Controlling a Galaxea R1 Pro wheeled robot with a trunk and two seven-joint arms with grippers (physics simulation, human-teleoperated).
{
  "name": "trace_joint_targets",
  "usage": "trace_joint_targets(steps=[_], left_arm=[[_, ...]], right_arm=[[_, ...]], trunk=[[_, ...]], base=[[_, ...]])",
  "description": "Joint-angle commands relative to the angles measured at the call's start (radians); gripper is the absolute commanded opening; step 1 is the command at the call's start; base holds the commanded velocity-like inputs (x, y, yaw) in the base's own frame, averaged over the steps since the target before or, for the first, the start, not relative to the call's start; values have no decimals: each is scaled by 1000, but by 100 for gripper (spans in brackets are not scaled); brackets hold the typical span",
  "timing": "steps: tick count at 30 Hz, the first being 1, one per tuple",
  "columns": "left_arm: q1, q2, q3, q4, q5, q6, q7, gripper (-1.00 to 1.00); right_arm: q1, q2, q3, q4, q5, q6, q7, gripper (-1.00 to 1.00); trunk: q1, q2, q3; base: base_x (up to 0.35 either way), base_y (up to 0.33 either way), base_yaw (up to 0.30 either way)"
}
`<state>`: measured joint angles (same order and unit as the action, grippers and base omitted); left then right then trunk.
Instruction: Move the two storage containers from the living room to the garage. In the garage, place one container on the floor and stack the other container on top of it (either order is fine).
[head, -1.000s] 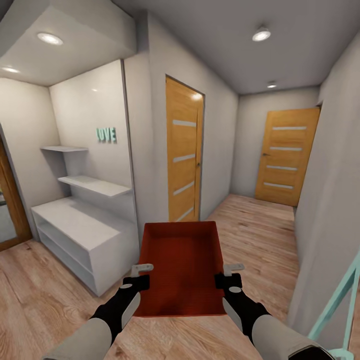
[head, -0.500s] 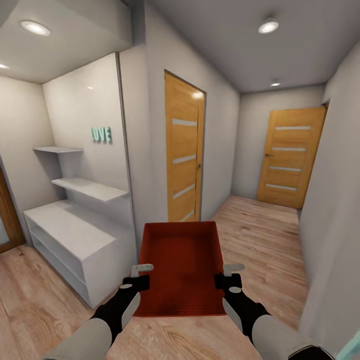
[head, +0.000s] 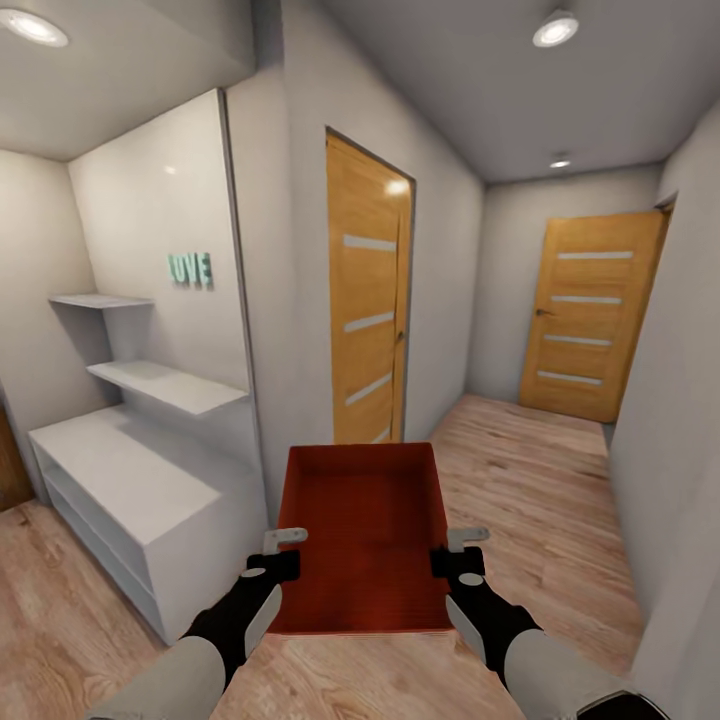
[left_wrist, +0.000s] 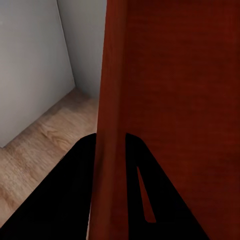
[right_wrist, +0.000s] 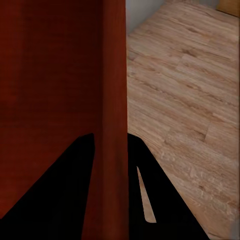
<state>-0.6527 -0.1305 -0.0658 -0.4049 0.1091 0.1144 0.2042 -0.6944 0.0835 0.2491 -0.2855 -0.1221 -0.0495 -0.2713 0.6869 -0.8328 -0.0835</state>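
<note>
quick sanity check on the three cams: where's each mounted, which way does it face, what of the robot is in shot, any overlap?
Head view: on the robot's head, facing forward and down a hallway with two wooden doors; both forearms, left pincer and right pincer show, clamped on the storage container.
Left wrist view: on the left arm, looking along its dark fingers straddling the container's wall; wood floor beyond.
Right wrist view: on the right arm, same along its fingers.
Shared: the container appears in all three views.
</note>
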Motion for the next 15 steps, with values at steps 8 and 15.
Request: trace_joint_targets(steps=[8, 15], left_arm=[[0, 14, -3, -2, 3, 7, 12, -100], [0, 14, -3, -2, 3, 7, 12, -100]], right_arm=[[-2, 0, -19, -1, -3, -1, -2, -100], [-2, 1, -19, -1, -4, -1, -3, -100]], trunk=[[1, -1, -2], [1, -1, -2]], base=[[322, 0, -25], [322, 0, -225]])
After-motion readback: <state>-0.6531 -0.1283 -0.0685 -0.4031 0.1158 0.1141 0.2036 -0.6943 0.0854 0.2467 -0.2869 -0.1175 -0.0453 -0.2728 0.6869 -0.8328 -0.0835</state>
